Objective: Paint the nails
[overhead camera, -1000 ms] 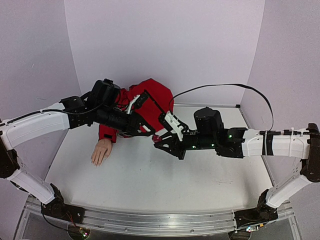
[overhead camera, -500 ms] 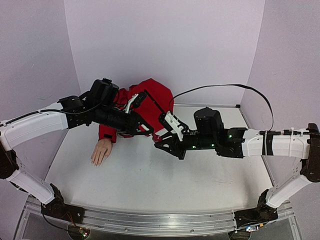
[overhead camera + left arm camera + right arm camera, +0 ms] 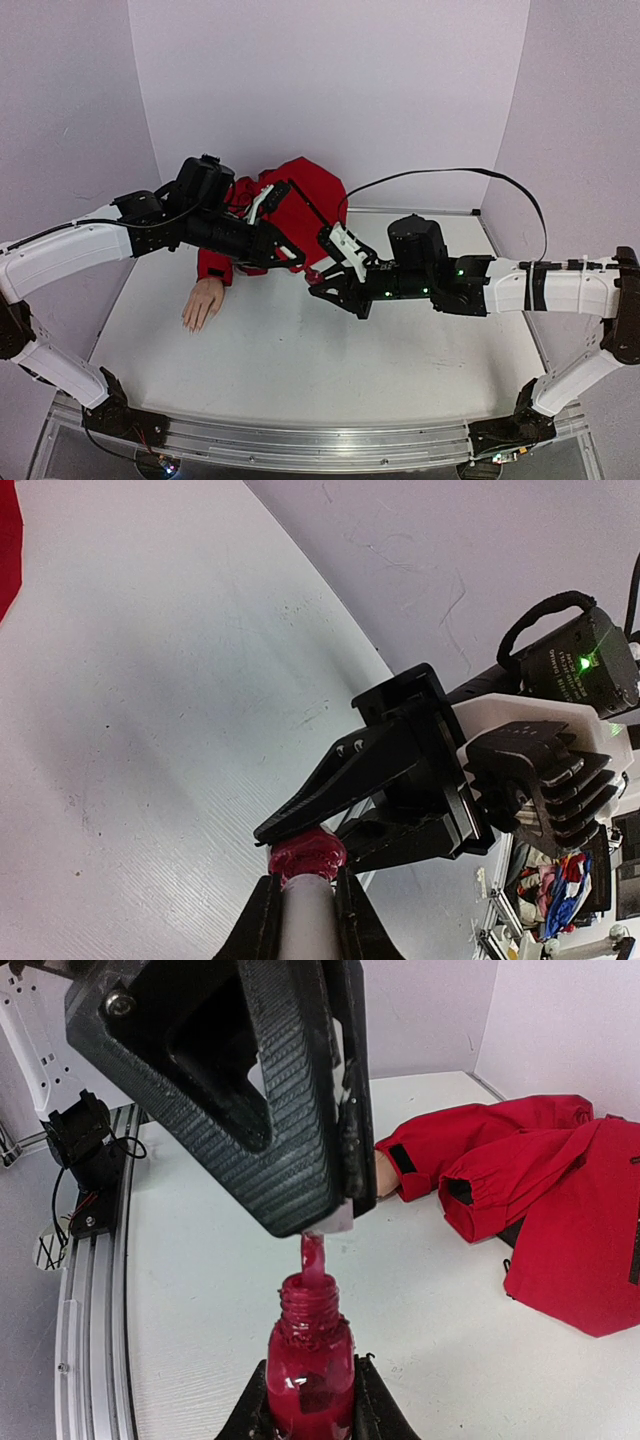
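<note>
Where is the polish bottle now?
Near the centre of the top view, the polish bottle sits in the right gripper, directly below the left gripper holding its brush.

Both arms extended inward: left gripper point(image 3: 297, 262) clamping brush cap point(image 3: 306, 925) just above right gripper point(image 3: 316, 280), clamping polish bottle point(image 3: 310, 1360).

The top camera looks down from high up at the whole table point(image 3: 300, 350). Both wrist cameras sit very close, face each other, and both see the red bottle point(image 3: 310, 1370).

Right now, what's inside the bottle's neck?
The brush, pink with polish, runs from the cap down into the open bottle. Its tip is hidden behind the red glass.
</note>
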Robot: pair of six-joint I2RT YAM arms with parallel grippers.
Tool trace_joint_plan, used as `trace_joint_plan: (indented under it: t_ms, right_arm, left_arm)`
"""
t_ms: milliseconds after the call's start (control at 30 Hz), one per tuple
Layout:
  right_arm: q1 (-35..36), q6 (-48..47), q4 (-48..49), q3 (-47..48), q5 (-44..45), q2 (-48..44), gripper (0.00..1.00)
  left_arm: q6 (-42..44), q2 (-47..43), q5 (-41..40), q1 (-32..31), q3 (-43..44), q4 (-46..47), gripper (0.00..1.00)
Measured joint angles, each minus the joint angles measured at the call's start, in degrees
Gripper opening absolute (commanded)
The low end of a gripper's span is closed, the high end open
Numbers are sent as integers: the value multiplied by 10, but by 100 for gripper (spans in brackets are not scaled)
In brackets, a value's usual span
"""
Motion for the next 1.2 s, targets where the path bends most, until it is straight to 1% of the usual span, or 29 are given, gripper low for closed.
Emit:
trace_joint_plan:
  t_ms: [1200]
  right_arm:
    - [0,1,18,-31,16,-16,0]
  left_arm:
    - [14,-16,-20,6,0,-20,0]
